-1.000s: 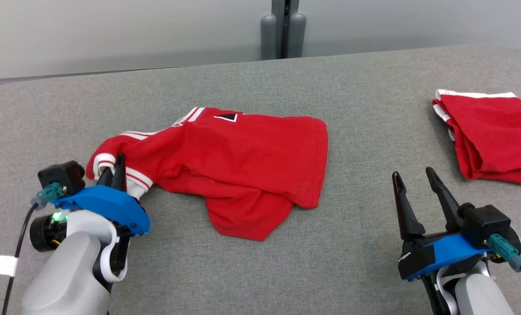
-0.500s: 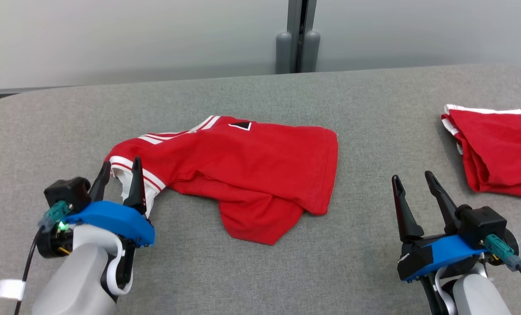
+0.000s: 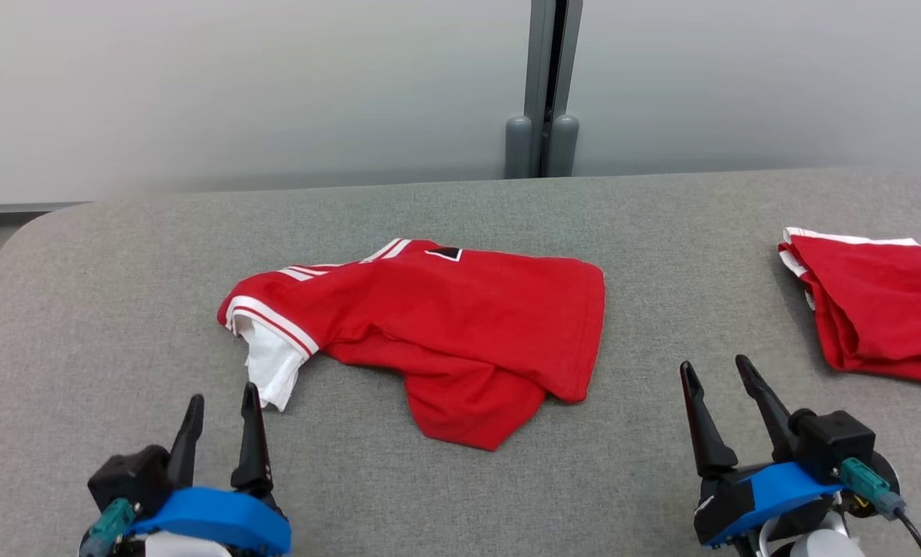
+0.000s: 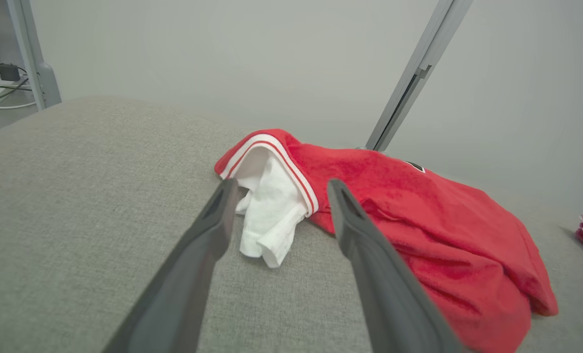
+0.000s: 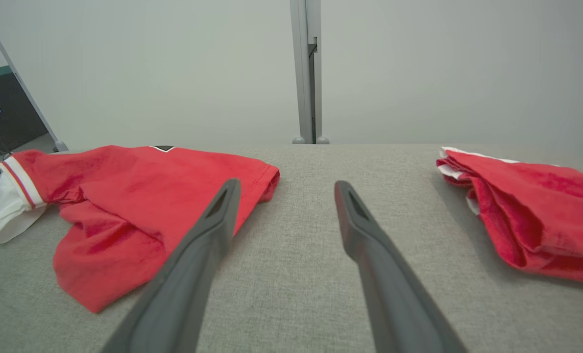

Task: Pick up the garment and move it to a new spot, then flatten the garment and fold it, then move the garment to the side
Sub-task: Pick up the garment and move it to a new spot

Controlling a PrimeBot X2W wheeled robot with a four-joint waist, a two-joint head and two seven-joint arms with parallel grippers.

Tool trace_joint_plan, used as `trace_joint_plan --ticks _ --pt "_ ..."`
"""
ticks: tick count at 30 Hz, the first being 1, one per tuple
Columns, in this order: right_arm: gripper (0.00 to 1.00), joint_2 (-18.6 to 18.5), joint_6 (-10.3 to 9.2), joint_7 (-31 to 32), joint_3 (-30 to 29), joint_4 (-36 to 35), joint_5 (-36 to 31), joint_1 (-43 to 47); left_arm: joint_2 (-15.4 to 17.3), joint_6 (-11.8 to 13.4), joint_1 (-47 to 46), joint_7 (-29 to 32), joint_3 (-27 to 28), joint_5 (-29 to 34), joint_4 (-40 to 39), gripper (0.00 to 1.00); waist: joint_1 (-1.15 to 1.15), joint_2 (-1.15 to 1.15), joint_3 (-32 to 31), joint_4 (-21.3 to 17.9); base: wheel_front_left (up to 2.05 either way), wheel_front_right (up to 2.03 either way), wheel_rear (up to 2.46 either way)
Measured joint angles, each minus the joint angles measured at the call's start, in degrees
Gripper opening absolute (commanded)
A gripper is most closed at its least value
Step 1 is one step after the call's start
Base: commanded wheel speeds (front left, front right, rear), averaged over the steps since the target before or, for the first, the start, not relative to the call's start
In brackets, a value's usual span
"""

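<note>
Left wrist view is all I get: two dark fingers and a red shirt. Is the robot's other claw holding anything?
Observer: No. The right gripper is open and empty, and sits clear of the shirt, off to its right.
Operator: What is the red scrap at my far right edge?
Observer: A second garment, also red with white trim. It is folded and lies right of the right gripper.
Operator: Is the shirt lying flat?
Observer: No. In the head view a pointed flap sticks out from under its near edge, toward the robot.
</note>
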Motion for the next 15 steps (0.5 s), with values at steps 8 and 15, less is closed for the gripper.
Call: trace_joint_plan --ticks 8,15 --pt "1.0 0.01 0.0 -0.94 1.4 1.69 1.19 2.25 -2.66 1.24 8.35 -0.01 3.31 3.93 -6.44 1.0 0.0 0.0 -2.17 0.27 0.0 0.0 0.0" --pt "1.0 0.0 0.0 -1.29 2.48 3.2 1.32 2.66 -3.26 1.51 11.54 -0.01 4.55 5.9 -8.46 1.0 0.0 0.0 -3.54 0.1 0.0 0.0 0.0"
